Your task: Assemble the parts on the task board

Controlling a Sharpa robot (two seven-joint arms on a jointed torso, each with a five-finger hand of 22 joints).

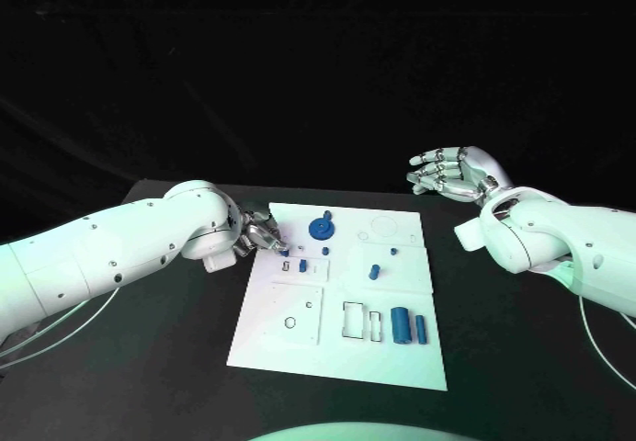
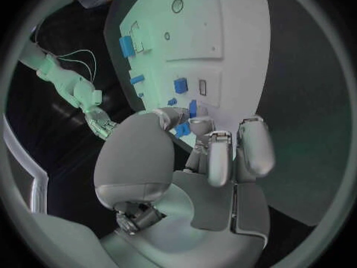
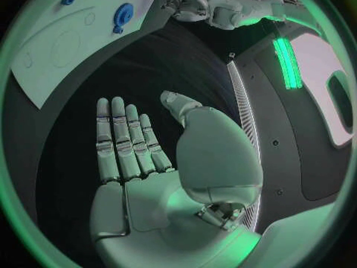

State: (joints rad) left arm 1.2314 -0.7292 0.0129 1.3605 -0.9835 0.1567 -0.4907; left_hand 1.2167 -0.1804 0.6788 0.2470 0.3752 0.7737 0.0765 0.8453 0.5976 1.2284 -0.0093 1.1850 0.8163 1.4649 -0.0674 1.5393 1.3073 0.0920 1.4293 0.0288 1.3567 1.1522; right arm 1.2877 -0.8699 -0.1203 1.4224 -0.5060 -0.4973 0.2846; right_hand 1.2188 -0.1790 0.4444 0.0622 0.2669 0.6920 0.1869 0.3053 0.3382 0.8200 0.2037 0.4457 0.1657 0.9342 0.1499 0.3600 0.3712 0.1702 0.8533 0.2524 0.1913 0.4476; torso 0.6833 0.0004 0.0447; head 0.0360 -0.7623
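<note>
The white task board [image 1: 285, 326] lies mid-table. On it are a blue wheel-shaped part [image 1: 323, 228], a few small blue parts [image 1: 374, 271] and two upright blue blocks [image 1: 410, 327]. My left hand [image 1: 261, 234] is at the board's far left corner with its fingers curled, and thumb and a finger pinch a small blue part [image 2: 192, 108] just above the board [image 2: 223, 36]. My right hand [image 1: 450, 173] is raised beyond the board's far right corner, palm flat and fingers [image 3: 122, 140] straight, holding nothing. From there the board [image 3: 59, 47] and the wheel part [image 3: 121, 15] lie well away.
Empty slots and round holes [image 1: 290, 322] mark the board's near half, with a rectangular slot [image 1: 285, 265] beside a blue piece [image 1: 303, 265]. Bare black table [image 1: 159, 367] surrounds the board. White cables trail from both arms near the table's sides.
</note>
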